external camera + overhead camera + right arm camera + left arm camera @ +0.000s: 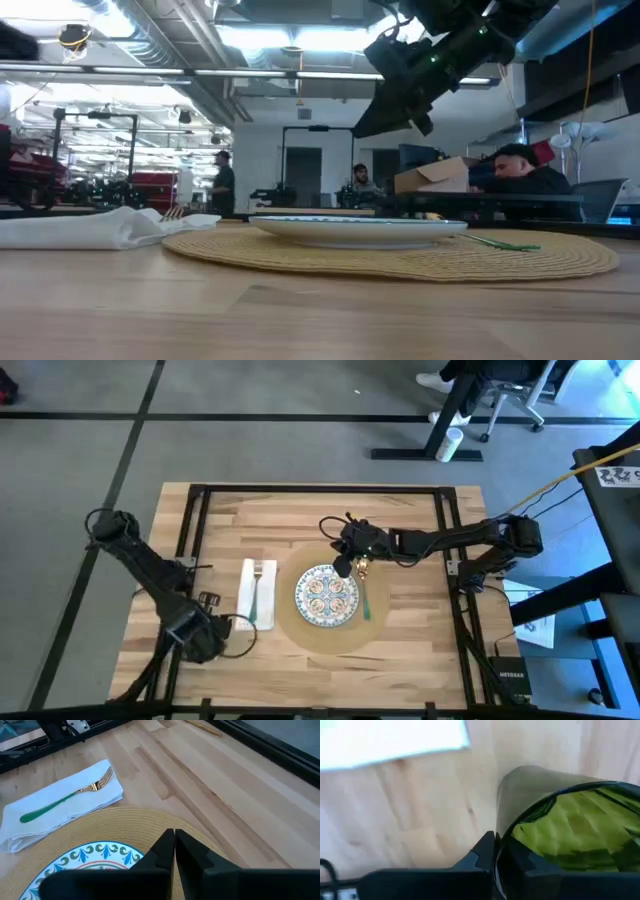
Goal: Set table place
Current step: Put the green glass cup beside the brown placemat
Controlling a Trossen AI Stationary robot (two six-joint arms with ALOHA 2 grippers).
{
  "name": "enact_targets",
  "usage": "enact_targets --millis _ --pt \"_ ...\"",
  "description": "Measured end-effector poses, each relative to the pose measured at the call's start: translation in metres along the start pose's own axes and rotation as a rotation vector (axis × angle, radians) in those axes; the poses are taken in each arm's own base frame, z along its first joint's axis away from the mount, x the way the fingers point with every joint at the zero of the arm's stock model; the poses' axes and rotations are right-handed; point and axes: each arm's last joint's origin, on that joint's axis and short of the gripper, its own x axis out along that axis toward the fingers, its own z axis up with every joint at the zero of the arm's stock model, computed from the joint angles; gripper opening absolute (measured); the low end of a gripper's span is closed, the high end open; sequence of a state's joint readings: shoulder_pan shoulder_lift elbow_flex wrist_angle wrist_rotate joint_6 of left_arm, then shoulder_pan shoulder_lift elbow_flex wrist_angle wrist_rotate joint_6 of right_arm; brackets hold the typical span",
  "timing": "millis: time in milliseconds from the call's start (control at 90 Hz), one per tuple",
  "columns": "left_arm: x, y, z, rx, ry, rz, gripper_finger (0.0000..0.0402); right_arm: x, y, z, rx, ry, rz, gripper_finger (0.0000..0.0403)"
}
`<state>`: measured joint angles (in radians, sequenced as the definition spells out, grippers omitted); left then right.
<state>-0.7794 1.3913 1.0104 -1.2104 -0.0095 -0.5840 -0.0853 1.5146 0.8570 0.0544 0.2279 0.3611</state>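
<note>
Just below the right gripper, whose fingers are pressed together on nothing, lies the large round tan placemat mid-table, carrying the patterned plate. A green-handled utensil lies beside the plate, the gripper hovering above it. The left gripper, near the table's front edge, clamps a green glass, probably bound for the setting.

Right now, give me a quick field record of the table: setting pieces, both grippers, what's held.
placemat: round, tan, mid-table
plate: patterned, on the placemat
napkin: beside the placemat, fork lying on it
green-handled utensil: on the placemat, other side of plate
right gripper: shut, empty, above plate's far edge
left gripper: near table edge, holding a green glass
</note>
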Motion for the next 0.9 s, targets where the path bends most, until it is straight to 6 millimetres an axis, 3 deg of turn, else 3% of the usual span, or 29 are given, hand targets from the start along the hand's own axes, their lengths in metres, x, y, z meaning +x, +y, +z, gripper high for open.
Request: enact_targets --millis 200,422,667,900 --pt "-0.018 0.022 0.009 -0.024 -0.086 0.005 0.0000 0.000 0.000 0.000 -0.001 0.000 0.001 0.0001" --pt "-0.054 0.050 0.016 -0.056 -0.245 0.008 0.0000 0.000 0.000 0.000 -0.001 0.000 0.001 0.0001" --pt "-0.058 0.105 0.033 -0.152 -0.327 0.178 0.0000 0.000 0.000 0.000 0.003 -0.005 0.000 0.0001" --pt "-0.069 0.163 0.055 -0.237 -0.544 0.370 0.0000 -0.011 -0.002 0.006 0.003 -0.029 -0.045 0.0001"
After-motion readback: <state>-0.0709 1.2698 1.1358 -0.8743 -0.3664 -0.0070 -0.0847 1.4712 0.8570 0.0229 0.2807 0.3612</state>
